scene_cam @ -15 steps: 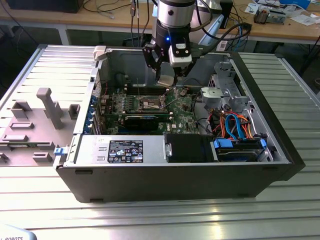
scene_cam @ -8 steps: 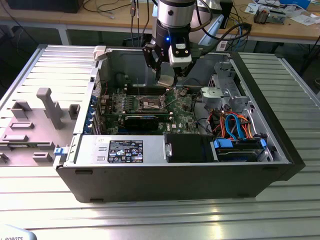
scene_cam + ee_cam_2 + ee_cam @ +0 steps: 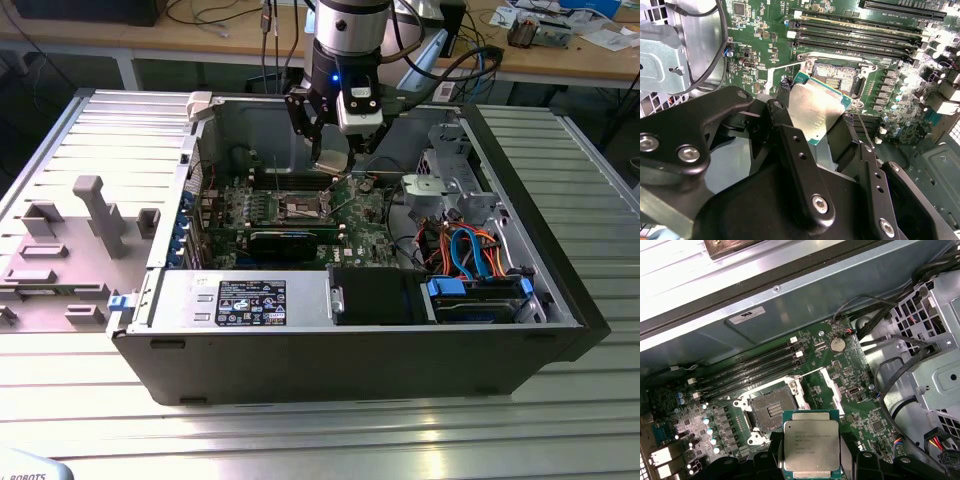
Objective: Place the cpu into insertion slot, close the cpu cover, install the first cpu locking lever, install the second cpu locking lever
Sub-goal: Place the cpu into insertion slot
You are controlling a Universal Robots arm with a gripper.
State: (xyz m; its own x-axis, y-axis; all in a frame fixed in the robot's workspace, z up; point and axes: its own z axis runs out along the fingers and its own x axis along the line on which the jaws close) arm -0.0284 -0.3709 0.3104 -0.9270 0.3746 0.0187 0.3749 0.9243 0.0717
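The gripper (image 3: 334,152) clamps the cpu (image 3: 811,441) by two opposite edges, held above and just beside the insertion slot (image 3: 774,408), whose centre lies bare. Seating it well likely means keeping it level, squared to the slot, lowered gently.
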